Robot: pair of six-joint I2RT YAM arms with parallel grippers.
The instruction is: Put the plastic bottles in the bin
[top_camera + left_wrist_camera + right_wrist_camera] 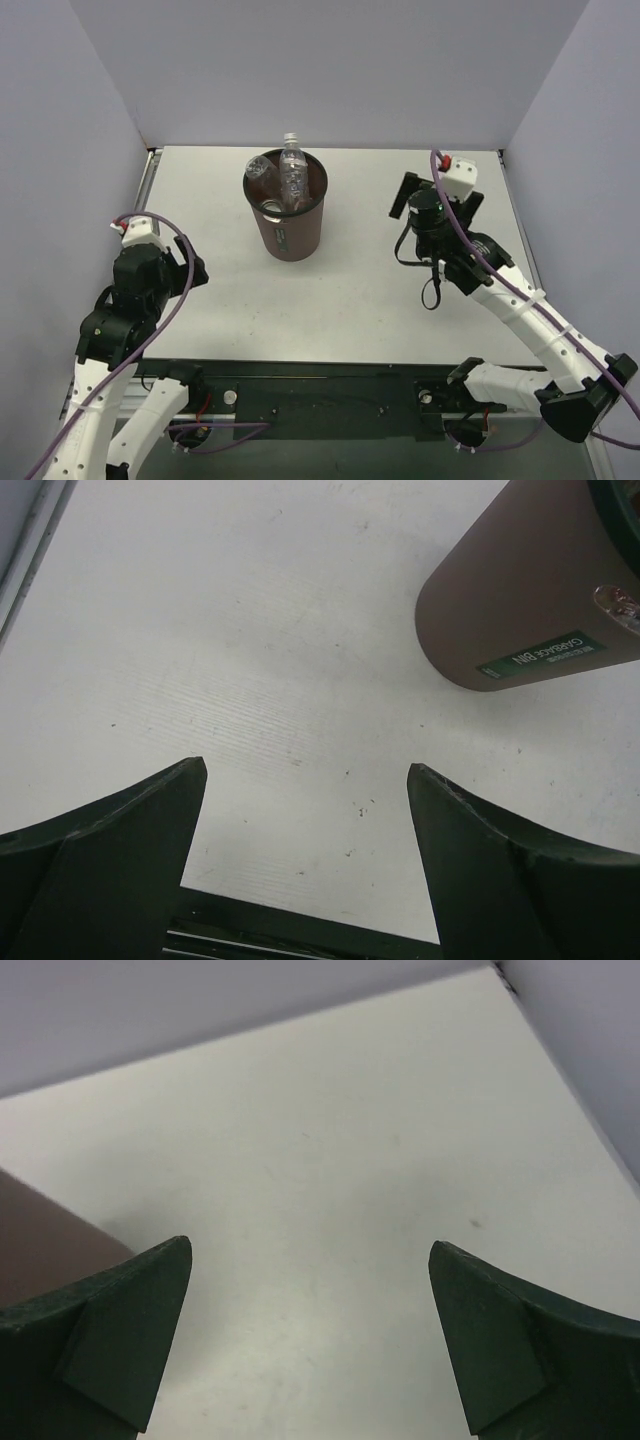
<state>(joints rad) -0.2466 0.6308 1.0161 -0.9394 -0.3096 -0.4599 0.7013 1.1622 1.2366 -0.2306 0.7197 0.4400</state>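
While the bin [285, 238] holds bottles [293, 180], right end effector [310, 1244] hangs apart.

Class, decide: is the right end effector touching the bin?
Apart. The top external view shows bare table between the open right end effector and the bin.

The dark brown round tapered plastic bin [286, 228] stands upright on the white table [360, 290], a little toward 10 to 11 o'clock from the table's middle. Clear crinkly plastic bottles sit inside it. The tall bottle [292, 175] pokes its cap above the rim at 12 o'clock, and the shorter bottle [260, 168] leans at 10 o'clock. The right arm [500, 290] hangs at the bin's 3 o'clock and the left arm [135, 290] at its 8 o'clock, both well apart from it.
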